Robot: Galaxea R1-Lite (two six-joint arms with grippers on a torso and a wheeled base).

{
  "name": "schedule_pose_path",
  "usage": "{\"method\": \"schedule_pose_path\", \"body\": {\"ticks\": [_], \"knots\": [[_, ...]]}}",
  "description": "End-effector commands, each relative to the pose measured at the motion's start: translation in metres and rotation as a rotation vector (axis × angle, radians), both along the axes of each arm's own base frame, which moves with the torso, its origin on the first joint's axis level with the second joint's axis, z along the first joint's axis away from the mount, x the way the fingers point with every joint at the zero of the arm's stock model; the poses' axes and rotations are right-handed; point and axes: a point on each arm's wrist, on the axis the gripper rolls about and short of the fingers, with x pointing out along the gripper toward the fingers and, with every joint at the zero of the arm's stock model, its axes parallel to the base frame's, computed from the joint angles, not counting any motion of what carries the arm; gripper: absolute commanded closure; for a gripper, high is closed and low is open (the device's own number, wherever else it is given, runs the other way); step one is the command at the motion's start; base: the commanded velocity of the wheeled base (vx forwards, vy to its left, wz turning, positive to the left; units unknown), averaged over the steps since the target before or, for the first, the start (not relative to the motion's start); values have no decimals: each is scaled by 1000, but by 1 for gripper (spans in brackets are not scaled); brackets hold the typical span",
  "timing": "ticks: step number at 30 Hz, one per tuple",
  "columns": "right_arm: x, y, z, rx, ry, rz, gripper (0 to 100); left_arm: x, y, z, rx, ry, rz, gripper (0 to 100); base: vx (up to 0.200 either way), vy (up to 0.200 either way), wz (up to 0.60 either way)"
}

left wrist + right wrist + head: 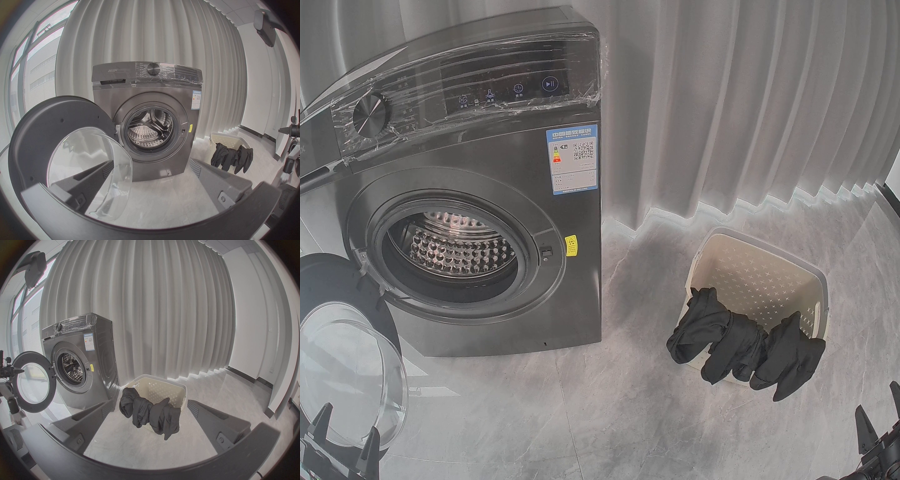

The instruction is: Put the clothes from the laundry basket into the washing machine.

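The left hand point(349, 425), spread wide and holding nothing, is found low to the left of the washing machine point(487, 156), beside its swung-open door point(350, 369). The drum point(459, 250) is seen bare, so nothing is judged loaded yet. Right of the machine, dark clothes point(737, 344) are draped over the rim of the laundry basket point(765, 240). Farther right, the right hand point(878, 406) is likewise wide and empty. Every transfer is left to be done.

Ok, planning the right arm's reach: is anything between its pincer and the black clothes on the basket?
Nothing visible: only bare floor lies between the right pincer and the black clothes draped over the laundry basket.
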Motion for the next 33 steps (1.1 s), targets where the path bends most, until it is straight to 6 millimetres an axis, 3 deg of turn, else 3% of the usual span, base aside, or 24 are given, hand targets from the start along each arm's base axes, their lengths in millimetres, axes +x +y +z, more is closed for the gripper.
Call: {"method": "schedule_pose_path", "body": {"ticks": [1, 7, 14, 26, 33], "knots": [[0, 0, -5, 0, 3, -1, 0, 0, 0, -5, 0, 1, 0, 0, 0, 0, 0], [0, 0, -5, 0, 3, -1, 0, 0, 0, -5, -2, 1, 0, 0, 200, 0, 0], [0, 0, -5, 0, 3, 1, 0, 0, 0, -5, 0, 1, 0, 0, 0, 0, 0], [0, 0, -5, -2, 3, 1, 0, 0, 0, -5, 0, 1, 0, 0, 0, 0, -600], [0, 0, -5, -2, 3, 1, 0, 0, 0, -5, 0, 1, 0, 0, 0, 0, 0]]}}
